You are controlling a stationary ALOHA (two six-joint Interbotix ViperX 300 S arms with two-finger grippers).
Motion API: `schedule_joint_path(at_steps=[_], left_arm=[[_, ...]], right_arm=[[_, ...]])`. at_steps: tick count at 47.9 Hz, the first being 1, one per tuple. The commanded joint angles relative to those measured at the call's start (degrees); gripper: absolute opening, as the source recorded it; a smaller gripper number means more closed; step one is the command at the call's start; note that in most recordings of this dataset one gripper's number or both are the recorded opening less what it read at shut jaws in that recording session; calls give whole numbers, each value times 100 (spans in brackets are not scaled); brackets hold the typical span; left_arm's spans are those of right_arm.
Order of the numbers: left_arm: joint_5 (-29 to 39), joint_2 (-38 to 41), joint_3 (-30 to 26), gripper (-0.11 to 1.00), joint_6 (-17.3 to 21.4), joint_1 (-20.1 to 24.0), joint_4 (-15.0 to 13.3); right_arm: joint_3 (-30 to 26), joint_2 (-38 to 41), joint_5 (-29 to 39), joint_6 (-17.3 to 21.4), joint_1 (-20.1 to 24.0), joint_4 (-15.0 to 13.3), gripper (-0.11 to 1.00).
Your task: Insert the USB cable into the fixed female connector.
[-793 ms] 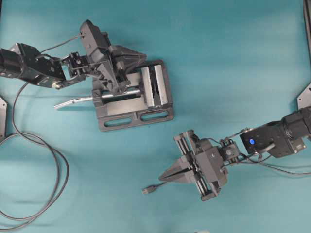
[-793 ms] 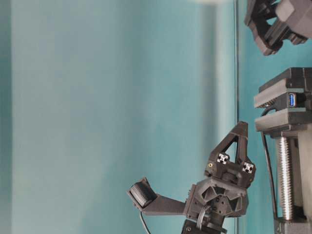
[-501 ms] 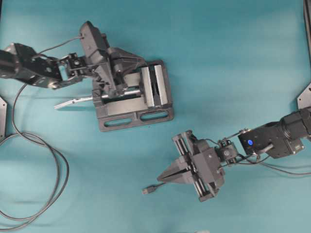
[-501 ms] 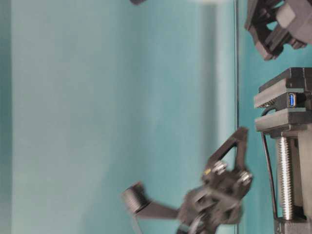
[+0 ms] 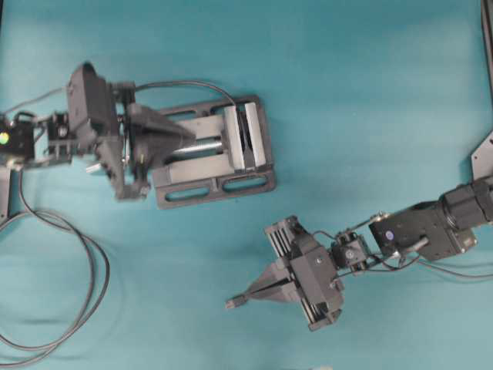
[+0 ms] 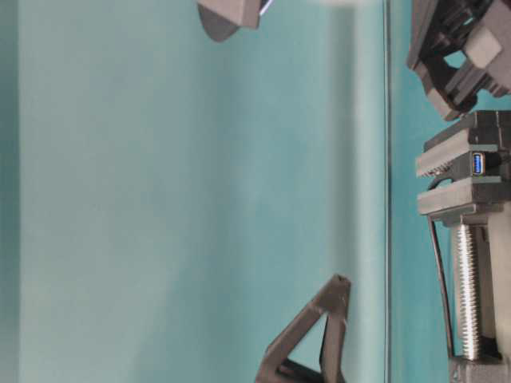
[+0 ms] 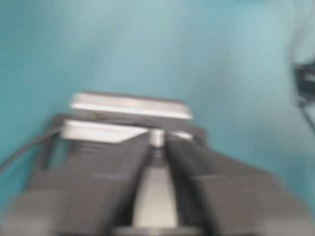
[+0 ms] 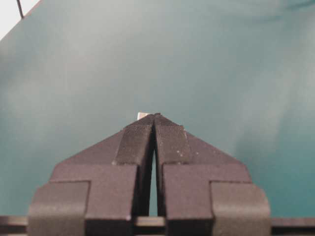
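The USB cable's small grey plug [image 5: 232, 303] lies on the teal table, its thin cable running back under my right gripper [image 5: 245, 295]. That gripper is shut tip to tip. In the right wrist view only a pale corner of the plug [image 8: 143, 115] peeks out past the right gripper [image 8: 154, 116], and nothing shows between the fingers. The fixed female connector [image 6: 477, 163], with a blue port, sits clamped in the grey vise [image 5: 216, 186]. My left gripper [image 5: 189, 136] hovers over the vise's screw end, fingers slightly apart. The left wrist view is blurred and shows the screw through the finger gap.
The connector's long dark cable arcs off the vise top [image 5: 185, 83] and curls in big loops [image 5: 85, 301] at the left. The silver screw rod [image 6: 465, 287] runs out from the vise jaws [image 7: 129, 105]. A dark bracket [image 5: 484, 154] stands at the right edge.
The left arm has pulled back to the left, uncovering the cable arc. The right gripper has slid left and down to the plug, which has stayed put.
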Motion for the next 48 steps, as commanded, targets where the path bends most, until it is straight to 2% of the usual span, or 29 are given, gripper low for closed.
schedule_joint_path(at_steps=[1,7,11,16,22,24,26,28,32,48], left_arm=[[501,-316,-167,58,35,-281,9],[1063,-519,-264,91,105,-580,26],[1116,-527,-220,100,105,-615,26],[1125,-527,-79,99,62,-615,26],[1327,-633,105,99,-9,-633,9],[1485,-694,176,99,-9,-642,9],[1714,-817,272,99,-18,-606,9],[1890,-905,334,99,-18,-580,9],[2127,-1143,439,99,-18,-563,0],[2320,-2549,1239,99,-123,-448,-88]], right_arm=[[-114,-35,-62,62,-9,18,0],[-158,62,-70,132,-9,18,0],[-211,132,-62,132,-9,26,1],[-334,220,-62,141,-9,18,13],[-483,325,-53,211,-9,26,41],[-510,360,-53,255,-9,26,54],[-527,387,-44,308,-9,26,61],[-527,413,-44,369,-9,18,63],[-527,457,-44,457,-9,18,58],[-650,694,-53,492,-9,18,55]])
